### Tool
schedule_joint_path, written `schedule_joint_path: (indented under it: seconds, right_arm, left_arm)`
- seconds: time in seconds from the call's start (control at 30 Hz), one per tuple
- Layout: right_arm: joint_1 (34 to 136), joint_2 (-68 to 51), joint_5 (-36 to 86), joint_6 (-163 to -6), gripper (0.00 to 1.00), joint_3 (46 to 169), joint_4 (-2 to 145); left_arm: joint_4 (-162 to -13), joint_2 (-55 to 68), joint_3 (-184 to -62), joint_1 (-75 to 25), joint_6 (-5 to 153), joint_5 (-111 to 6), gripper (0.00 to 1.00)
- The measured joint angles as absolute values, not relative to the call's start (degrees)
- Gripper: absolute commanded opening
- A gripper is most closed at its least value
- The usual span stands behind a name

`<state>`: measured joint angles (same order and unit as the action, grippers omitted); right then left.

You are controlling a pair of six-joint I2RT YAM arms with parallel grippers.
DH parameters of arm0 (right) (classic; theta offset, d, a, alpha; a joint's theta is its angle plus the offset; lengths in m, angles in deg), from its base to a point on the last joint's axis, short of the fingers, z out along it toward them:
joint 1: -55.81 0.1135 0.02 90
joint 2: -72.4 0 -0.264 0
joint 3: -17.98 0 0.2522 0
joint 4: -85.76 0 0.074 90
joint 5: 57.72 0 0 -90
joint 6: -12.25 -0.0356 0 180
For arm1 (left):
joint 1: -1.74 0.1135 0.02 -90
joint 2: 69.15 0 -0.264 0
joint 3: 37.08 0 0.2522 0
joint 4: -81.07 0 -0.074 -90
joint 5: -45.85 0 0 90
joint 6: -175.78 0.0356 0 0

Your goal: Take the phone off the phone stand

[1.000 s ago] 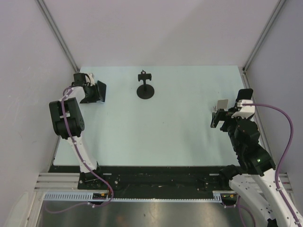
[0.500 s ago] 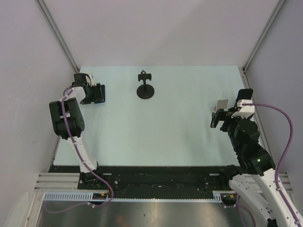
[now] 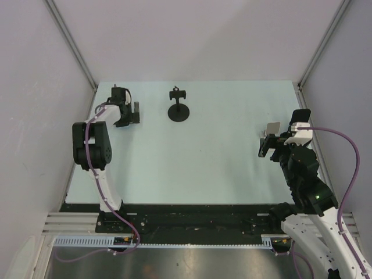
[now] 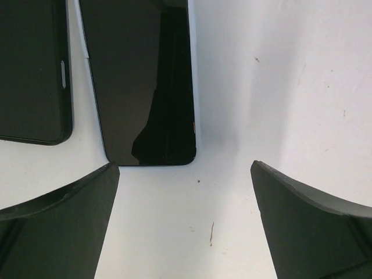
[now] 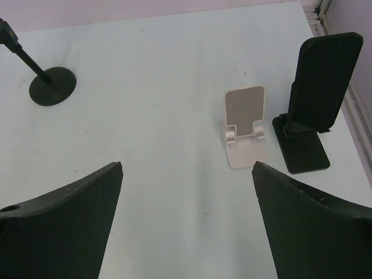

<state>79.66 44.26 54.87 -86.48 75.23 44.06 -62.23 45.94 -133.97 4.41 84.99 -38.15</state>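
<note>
Left hand (image 4: 185, 168) is seen with its fingers spread wide and nothing gripped, poised over the far left part of the tabletop (image 4: 279, 87). Just beyond its fingertips a dark phone (image 4: 139, 81) is laid flat, screen up, its near end lying between the lines of the two fingers but apart from both. A second phone (image 4: 32, 70), also dark and flat, is set just beside it to the left and is partly cut off by the frame edge.

From above, the left hand (image 3: 131, 113) is found at the far left, with the clamp stand (image 3: 178, 107) on its round base placed well apart to its right. No phone is carried in the clamp.

Right hand (image 5: 187, 165) is likewise held wide, with nothing gripped, near the right edge of the tabletop. Ahead of it a white stand (image 5: 245, 125) is seen with no phone on it. Just to the right of that stand, an upright phone (image 5: 322, 78) is propped on a black stand (image 5: 302, 148). The clamp stand (image 5: 52, 86) is also caught at the upper left of the right wrist view.
</note>
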Motion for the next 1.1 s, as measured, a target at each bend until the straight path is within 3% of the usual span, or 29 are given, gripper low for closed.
schedule_joint_path:
  seconds: [0.43, 1.1]
  right_arm:
    - [79.6, 44.3, 54.9, -86.5, 1.00, 75.3, 44.1]
    - [79.1, 44.3, 54.8, -86.5, 1.00, 75.2, 44.1]
  left_arm:
    - [-62.2, 48.2, -134.0, 2.9, 85.0, -28.0, 0.91]
    - [-62.1, 49.8, -135.8, 4.4, 85.2, -25.0, 0.90]
